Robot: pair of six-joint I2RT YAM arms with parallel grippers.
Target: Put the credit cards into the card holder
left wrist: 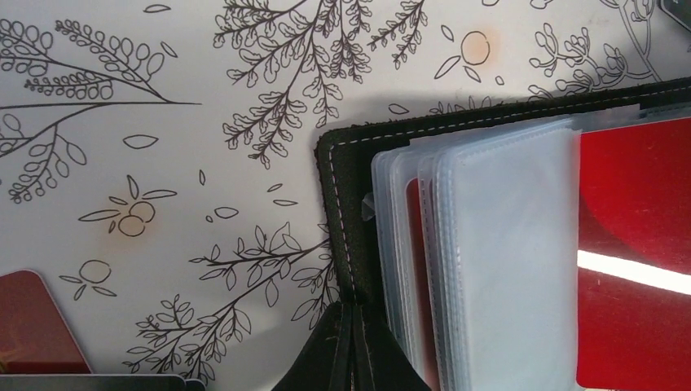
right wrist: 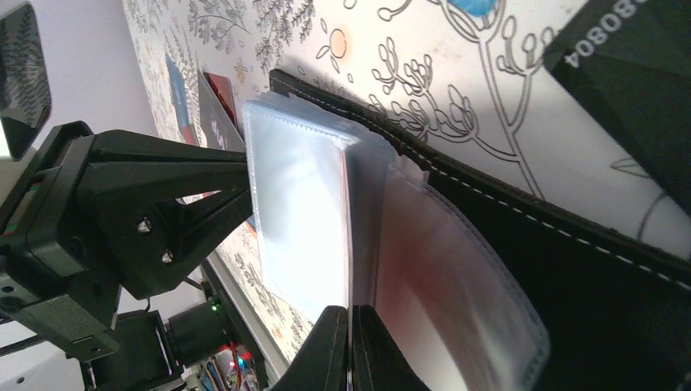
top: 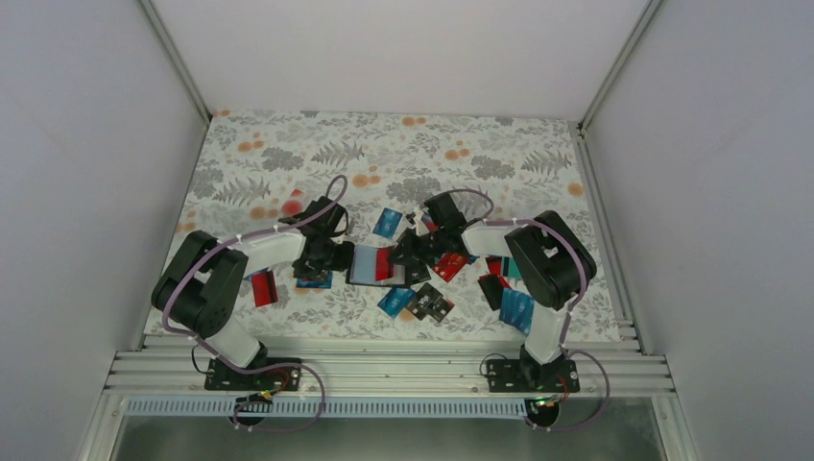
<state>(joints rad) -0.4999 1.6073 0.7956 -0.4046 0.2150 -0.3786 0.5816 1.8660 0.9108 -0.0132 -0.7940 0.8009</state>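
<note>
The card holder lies open mid-table, a black stitched cover with clear sleeves. One sleeve holds a red card. My left gripper is shut on the cover's left edge. From the right, my right gripper is shut on another red card, which it holds up over the sleeves. Loose credit cards lie around: blue, red, blue, black, red.
More cards sit under the right arm, among them a blue one. A black card with white print lies just beyond the holder. White walls close in the flowered tablecloth on three sides.
</note>
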